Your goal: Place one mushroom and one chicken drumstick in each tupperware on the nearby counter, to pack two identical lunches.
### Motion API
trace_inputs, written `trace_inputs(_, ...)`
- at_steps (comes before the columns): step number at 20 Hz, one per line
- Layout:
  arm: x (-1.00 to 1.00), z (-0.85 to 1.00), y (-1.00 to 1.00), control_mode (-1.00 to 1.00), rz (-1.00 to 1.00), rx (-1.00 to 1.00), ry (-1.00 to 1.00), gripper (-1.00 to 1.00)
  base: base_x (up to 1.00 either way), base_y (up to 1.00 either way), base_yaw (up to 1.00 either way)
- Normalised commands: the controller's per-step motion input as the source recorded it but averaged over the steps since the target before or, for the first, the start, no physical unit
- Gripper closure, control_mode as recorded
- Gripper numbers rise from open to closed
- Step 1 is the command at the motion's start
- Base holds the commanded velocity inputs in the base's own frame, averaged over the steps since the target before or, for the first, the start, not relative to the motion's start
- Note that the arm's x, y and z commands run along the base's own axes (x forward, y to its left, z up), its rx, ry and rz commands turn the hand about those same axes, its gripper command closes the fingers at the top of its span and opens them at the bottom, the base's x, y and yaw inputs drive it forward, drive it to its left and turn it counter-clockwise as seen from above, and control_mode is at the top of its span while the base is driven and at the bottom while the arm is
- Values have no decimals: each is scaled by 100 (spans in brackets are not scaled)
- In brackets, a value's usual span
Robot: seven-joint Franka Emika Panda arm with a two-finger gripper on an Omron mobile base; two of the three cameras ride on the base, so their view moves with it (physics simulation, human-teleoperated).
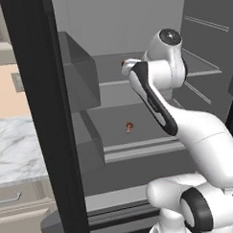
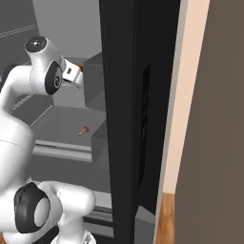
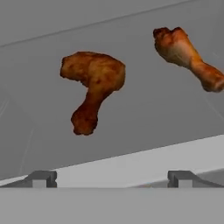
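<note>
**Drumstick dead ahead of the spread claw, shank pointing back at me**

I have the arm reaching into the open fridge, hand at the upper shelf. In the hand view the gripper (image 3: 112, 178) has its two dark tips standing wide apart with nothing between them, and the pale front lip of the shelf runs just beyond them.

Past that lip lie two chicken pieces. The nearer drumstick (image 3: 92, 89) sits almost centred between the tips, slightly left, and well apart from them. Its fat end is far and its narrow shank end comes toward the hand, bending a little left. So its long axis runs roughly along my line of approach, not across it. The second drumstick (image 3: 187, 57) is farther off to the right, its shank slanting down to the right edge of that view.

My judgement: I go for the nearer one, straight forward over the lip, closing across the shank.

The mushroom (image 1: 130, 128) lies by itself on the lower shelf, below the hand. It is untouched. A strip of the marble counter (image 1: 17, 151) shows to the left of the fridge door; I cannot see the tupperware from here.
</note>
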Motion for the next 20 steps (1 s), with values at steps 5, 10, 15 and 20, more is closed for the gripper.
trace_inputs(5,58,0,18,-100,0,-1,6,-100,0,0,0)
trace_inputs(10,57,-3,5,-100,0,-6,0,-100,0,0,0)
trace_inputs(15,41,-18,0,-100,0,-6,0,-100,0,0,0)
trace_inputs(20,-10,-28,0,-100,0,-4,0,-100,0,0,0)
